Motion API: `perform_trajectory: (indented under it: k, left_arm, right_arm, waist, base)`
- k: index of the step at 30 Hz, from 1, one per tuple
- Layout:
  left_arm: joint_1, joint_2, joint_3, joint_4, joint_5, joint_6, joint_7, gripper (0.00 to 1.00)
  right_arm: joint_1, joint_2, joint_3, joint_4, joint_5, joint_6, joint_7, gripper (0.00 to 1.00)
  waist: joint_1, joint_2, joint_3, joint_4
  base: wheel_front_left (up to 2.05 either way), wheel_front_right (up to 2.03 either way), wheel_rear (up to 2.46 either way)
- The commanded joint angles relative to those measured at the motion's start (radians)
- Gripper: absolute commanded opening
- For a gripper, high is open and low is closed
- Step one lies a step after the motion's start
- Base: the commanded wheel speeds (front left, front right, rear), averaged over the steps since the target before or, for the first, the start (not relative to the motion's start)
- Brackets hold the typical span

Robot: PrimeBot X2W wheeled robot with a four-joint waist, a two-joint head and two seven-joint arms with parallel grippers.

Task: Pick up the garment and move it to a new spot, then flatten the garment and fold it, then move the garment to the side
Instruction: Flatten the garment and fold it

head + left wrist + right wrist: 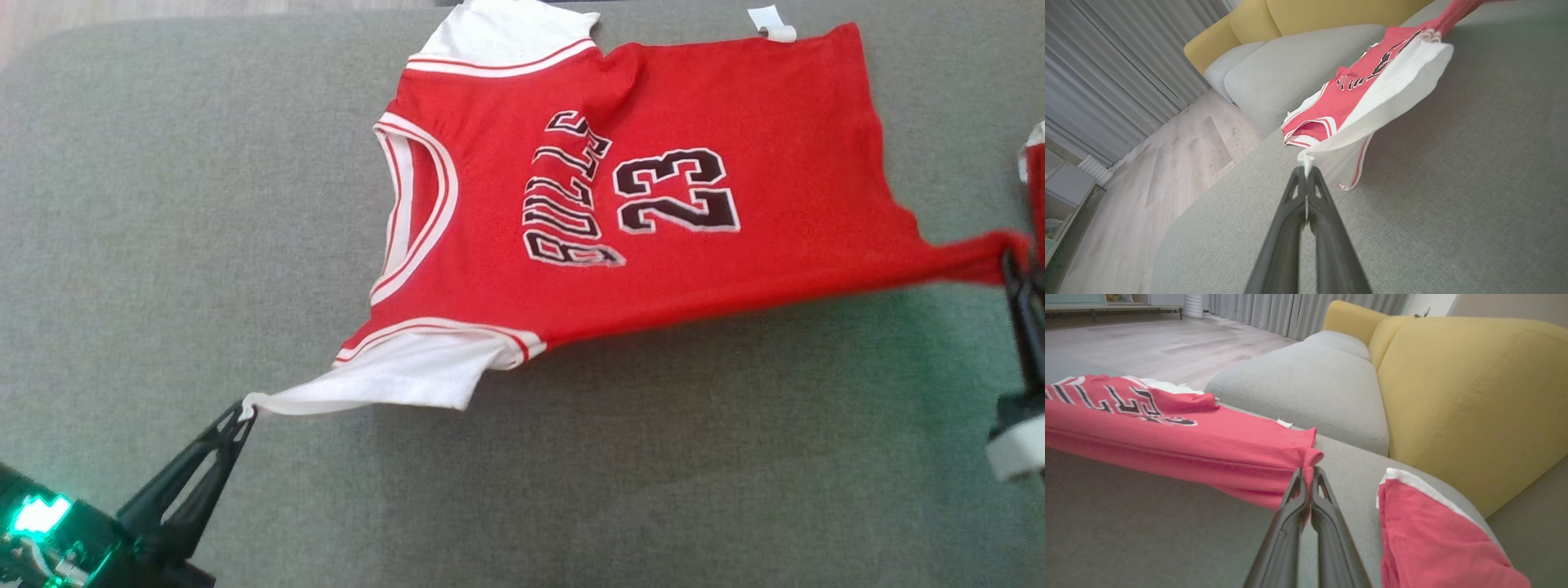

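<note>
Left claw point(247, 407), right claw point(1009, 260) clamped on garment point(775, 114) corners; second red cloth point(1433, 539) beside right.

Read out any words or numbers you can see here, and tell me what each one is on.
"BULLS": black letters edged in white, on the chest of the red jersey.
"23": on the jersey, next to the word.
White tag at the jersey's edge: too small to read any print.
</note>
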Motion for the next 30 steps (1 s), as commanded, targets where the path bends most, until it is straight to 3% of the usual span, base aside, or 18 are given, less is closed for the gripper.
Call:
perform_trajectory:
  k: [1, 6, 16, 24, 25, 26, 27, 28, 30]
  left_arm:
    - [-0.02, 0.056, 0.045, -0.021, -0.014, 0.019, 0.001, 0.0]
    - [-0.094, 0.003, 0.063, 0.025, 0.005, -0.037, 0.031, 0.0]
    - [-0.415, -0.184, 0.106, 0.285, 0.11, -0.28, 0.09, 0.0]
    - [-0.635, -0.299, 0.126, 0.514, 0.17, -0.417, 0.09, 0.0]
    - [-0.648, -0.313, 0.124, 0.539, 0.17, -0.428, 0.09, 0.0]
    - [-0.654, -0.329, 0.122, 0.562, 0.164, -0.44, 0.091, 0.0]
    - [-0.656, -0.342, 0.121, 0.584, 0.156, -0.447, 0.09, 0.37]
    - [-0.656, -0.355, 0.12, 0.605, 0.151, -0.448, 0.088, 1.0]
    - [-0.641, -0.381, 0.127, 0.634, 0.129, -0.436, 0.076, 1.0]
  right_arm:
    - [0.026, -0.016, -0.015, -0.061, 0.001, 0.007, 0.018, 0.0]
    - [0.045, 0.032, -0.046, -0.119, -0.027, 0.007, 0.075, 0.0]
    - [-0.152, 0.056, -0.006, 0.0, -0.058, 0.007, 0.116, 0.0]
    - [-0.324, 0.049, 0.069, 0.104, -0.062, 0.007, 0.133, 0.0]
    - [-0.34, 0.051, 0.079, 0.117, -0.06, 0.007, 0.134, 0.02]
    - [-0.354, 0.055, 0.088, 0.13, -0.054, 0.007, 0.136, 0.28]
    - [-0.367, 0.06, 0.093, 0.143, -0.05, 0.007, 0.135, 0.78]
    - [-0.378, 0.065, 0.099, 0.156, -0.049, 0.007, 0.131, 1.0]
    - [-0.394, 0.076, 0.108, 0.177, -0.044, 0.007, 0.116, 1.0]
  waist:
    - [0.0002, -0.0001, 0.004, 0.0]
    - [0.0002, -0.0001, 0.03, -0.003]
    - [0.0002, -0.0001, 0.126, -0.023]
    - [0.0002, -0.0001, 0.202, -0.038]
    - [0.0002, -0.0001, 0.209, -0.038]
    - [0.0002, -0.0001, 0.215, -0.038]
    - [0.0002, -0.0001, 0.219, -0.039]
    - [0.0002, -0.0001, 0.221, -0.039]
    - [0.0002, -0.0001, 0.22, -0.038]
  base:
    - [0.0, 0.0, 0.0]
    - [0.0, 0.0, 0.0]
    - [0.0, 0.0, 0.0]
    - [0.0, 0.0, 0.0]
    - [0.0, 0.0, 0.0]
    - [0.0, 0.0, 0.0]
    - [0.0, 0.0, 0.0]
    - [0.0, 0.0, 0.0]
    - [0.0, 0.0, 0.0]
